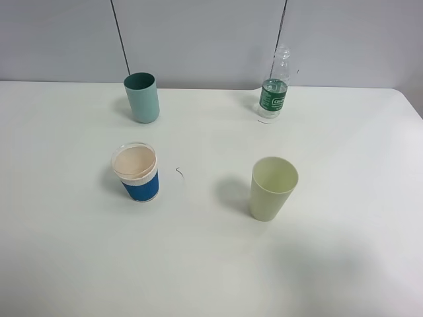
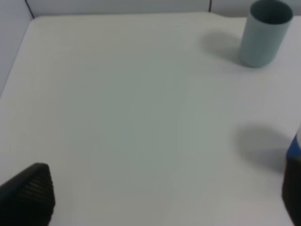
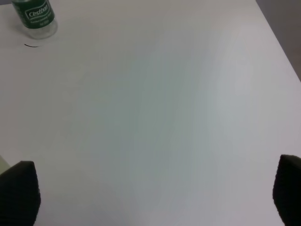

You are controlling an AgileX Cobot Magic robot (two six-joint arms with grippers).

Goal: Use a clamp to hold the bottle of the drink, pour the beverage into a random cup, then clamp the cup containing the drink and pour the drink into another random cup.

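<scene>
The clear bottle (image 1: 274, 89) with a dark green label stands upright at the back right of the white table (image 1: 211, 264); its lower part (image 3: 34, 18) shows in the right wrist view. A short cup with a blue sleeve and peach inside (image 1: 137, 172) stands left of centre, and its blue edge (image 2: 295, 147) just enters the left wrist view. The tall teal cup (image 1: 142, 97) (image 2: 265, 32) stands at the back left. Neither arm appears in the exterior high view. My left gripper (image 2: 160, 197) and right gripper (image 3: 155, 197) are open over bare table, nothing between the fingers.
A pale yellow-green tapered cup (image 1: 271, 187) stands right of centre. A small dark curl (image 1: 179, 171) lies on the table between the blue-sleeved cup and the yellow-green cup. Grey wall panels (image 1: 198, 33) rise behind the table's far edge.
</scene>
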